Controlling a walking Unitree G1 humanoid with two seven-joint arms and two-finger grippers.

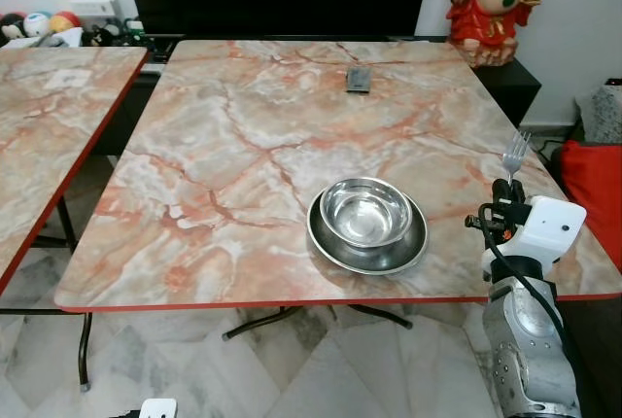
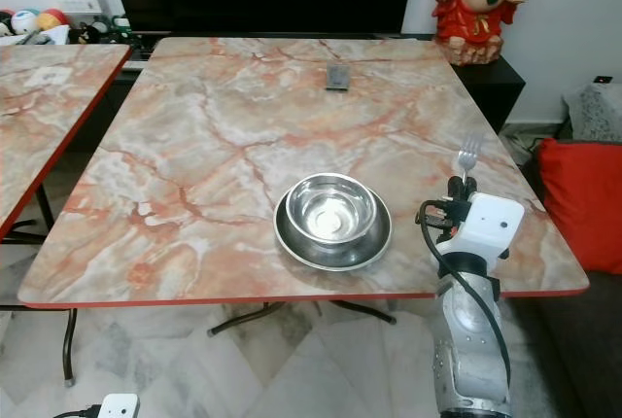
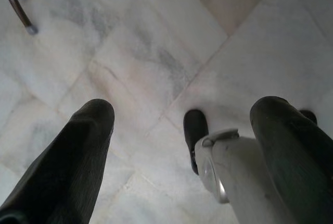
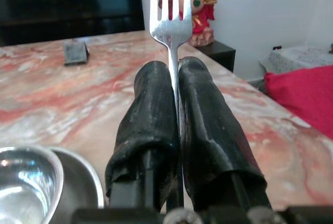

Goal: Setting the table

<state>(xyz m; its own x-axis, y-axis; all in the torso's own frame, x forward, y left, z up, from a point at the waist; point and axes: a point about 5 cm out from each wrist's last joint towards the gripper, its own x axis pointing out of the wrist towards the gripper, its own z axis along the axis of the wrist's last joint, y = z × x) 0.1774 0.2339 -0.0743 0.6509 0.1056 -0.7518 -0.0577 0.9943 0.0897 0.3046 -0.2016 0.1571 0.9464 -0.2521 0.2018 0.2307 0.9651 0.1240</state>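
Pink-and-orange marbled table with a red edge (image 1: 243, 146); near its front edge sits a round steel plate (image 1: 413, 248) carrying a shiny steel bowl (image 1: 364, 211), the bowl resting inside the plate. To the right of the plate, above the table's right front part, the right gripper (image 4: 174, 73) has its two black fingers pressed together on the handle of a silver metal fork (image 4: 169, 23), held with the tines pointing up; the fork (image 1: 514, 154) stands clear of the tabletop. A small dark flat object (image 1: 359, 79) lies near the far edge; a red-and-gold seated figurine (image 1: 493, 0) stands beyond the far right corner. The left gripper (image 3: 182, 130) hangs idle over the pale marble floor (image 3: 130, 57), fingers spread wide and holding nothing.
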